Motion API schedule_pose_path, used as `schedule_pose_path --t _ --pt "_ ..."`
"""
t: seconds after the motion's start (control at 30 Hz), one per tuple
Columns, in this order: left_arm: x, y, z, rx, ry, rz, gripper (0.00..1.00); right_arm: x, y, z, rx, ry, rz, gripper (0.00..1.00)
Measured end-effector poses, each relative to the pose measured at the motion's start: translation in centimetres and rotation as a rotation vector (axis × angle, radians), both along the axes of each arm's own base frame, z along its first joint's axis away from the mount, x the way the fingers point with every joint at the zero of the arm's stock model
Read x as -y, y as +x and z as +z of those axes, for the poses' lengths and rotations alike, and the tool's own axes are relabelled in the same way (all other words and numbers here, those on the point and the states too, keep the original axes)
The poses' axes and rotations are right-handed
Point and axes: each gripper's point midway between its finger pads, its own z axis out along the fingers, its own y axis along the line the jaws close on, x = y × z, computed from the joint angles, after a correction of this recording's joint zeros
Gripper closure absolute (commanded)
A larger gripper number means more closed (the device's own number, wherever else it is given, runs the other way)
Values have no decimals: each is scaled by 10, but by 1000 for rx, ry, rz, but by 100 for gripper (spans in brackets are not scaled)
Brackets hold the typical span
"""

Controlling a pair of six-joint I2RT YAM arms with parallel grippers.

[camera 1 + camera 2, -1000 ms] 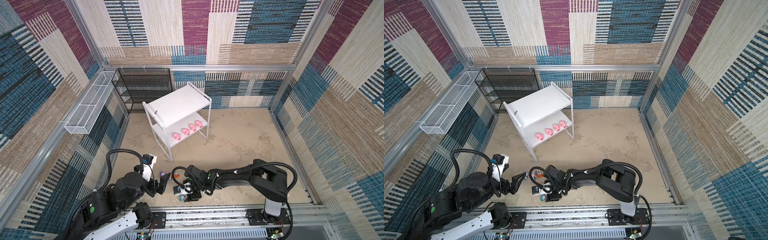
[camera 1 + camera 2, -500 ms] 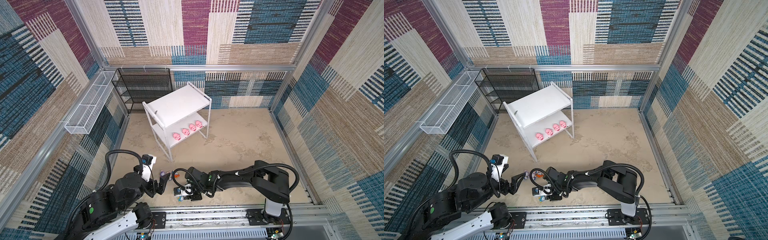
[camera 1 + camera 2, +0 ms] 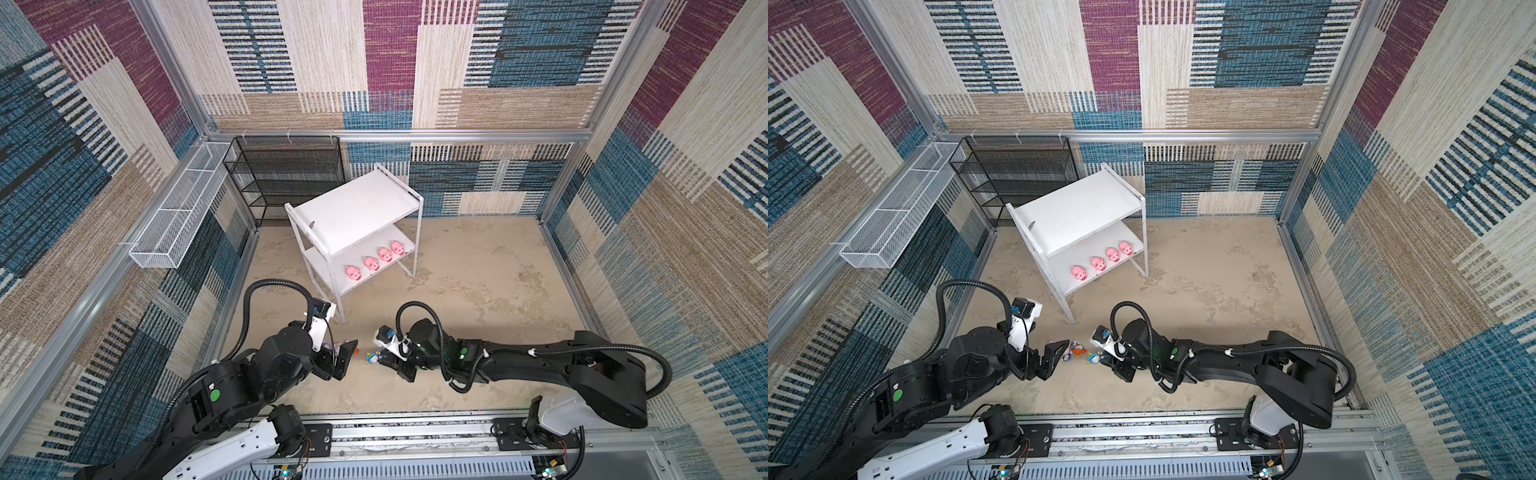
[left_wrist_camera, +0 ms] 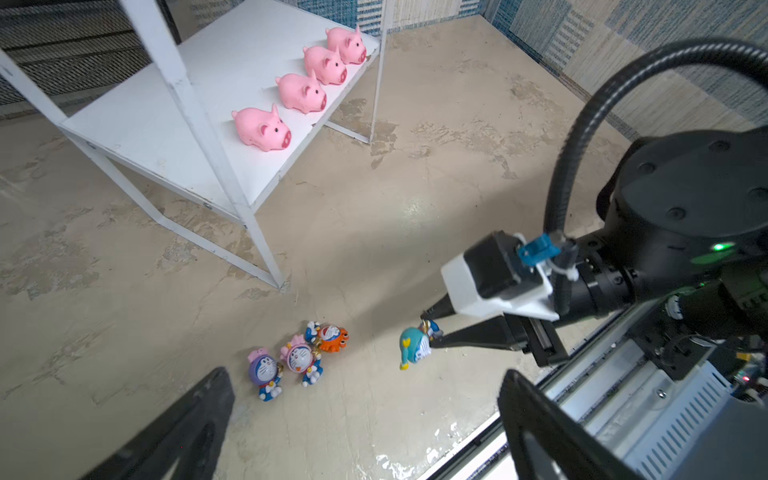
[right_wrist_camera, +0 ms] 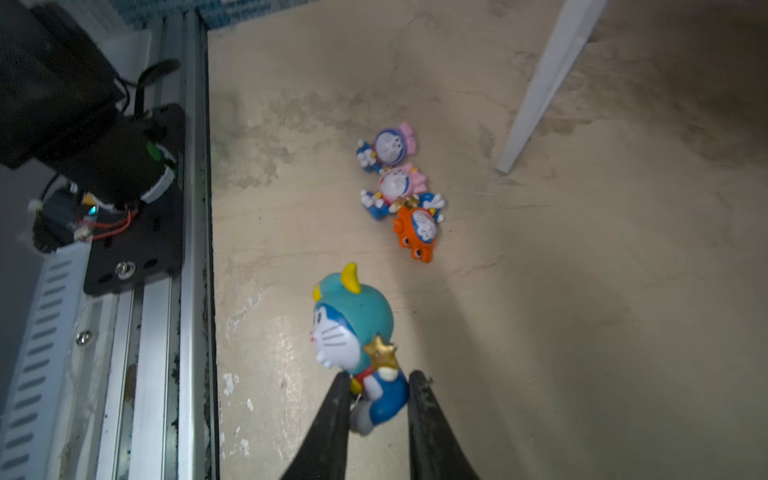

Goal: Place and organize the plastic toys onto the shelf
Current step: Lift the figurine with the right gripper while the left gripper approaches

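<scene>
Pinching the teal-hooded figurine (image 5: pixel 357 332), the right gripper (image 5: pixel 376 382) faces the spread left gripper (image 4: pixel 365 376) across mottled floor (image 3: pixel 478 270) between patchwork walls (image 3: pixel 390 62).

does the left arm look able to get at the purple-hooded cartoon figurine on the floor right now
Probably yes: the left arm holds its jaws wide open facing the purple-hooded cartoon figurine, bare floor between. The pink-hooded figurine close beside it might get nudged.

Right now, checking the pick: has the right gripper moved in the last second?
Yes: in a top view the right gripper is farther from the front rail, nearer the shelf leg.
</scene>
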Motion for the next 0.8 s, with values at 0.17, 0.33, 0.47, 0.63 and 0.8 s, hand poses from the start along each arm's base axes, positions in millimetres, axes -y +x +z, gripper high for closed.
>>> schedule_pose_path --t 0.17,0.33,0.47,0.63,0.8 --pt "30 6 11 -44 -9 -56 1 26 11 36 -28 185 -187 74" --pt "68 17 34 -107 -32 -98 1 58 21 68 -25 372 -357 73" --pt "88 19 36 -178 -39 -118 1 73 26 97 -5 497 -424 75" --pt "103 13 29 -243 -64 -164 3 81 28 144 4 631 -446 75" --pt "119 10 26 -263 -113 -211 10 86 23 170 -34 703 -440 75"
